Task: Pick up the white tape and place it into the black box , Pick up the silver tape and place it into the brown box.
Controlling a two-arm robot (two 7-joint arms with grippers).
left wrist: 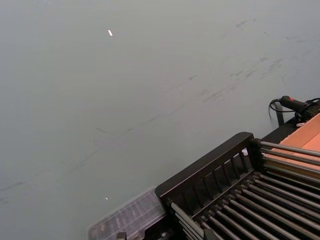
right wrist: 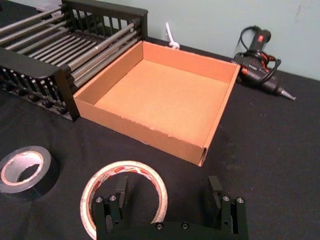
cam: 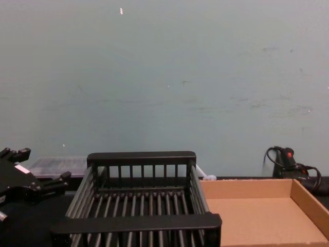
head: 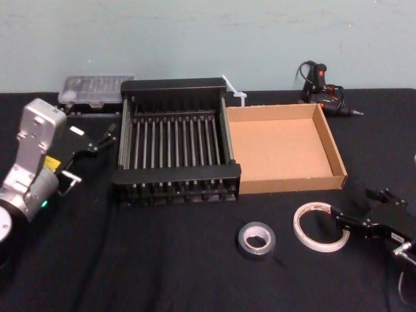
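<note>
My right pincer (right wrist: 170, 200), its jaws spread wide, hovered at the white tape (right wrist: 122, 192); that roll lay flat on the worktop (head: 182, 260), its near rim between my fingers; left pincer (head: 107, 140) parked farther off.

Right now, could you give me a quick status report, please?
Right gripper open at white tape. Left gripper open beside black box. Nothing in the way.

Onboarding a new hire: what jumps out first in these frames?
The black box and brown box sit side by side mid-table, both empty. In front lie the silver tape and the white tape, with the open right gripper over the white roll's edge. The left gripper hangs beside the black box.
</note>
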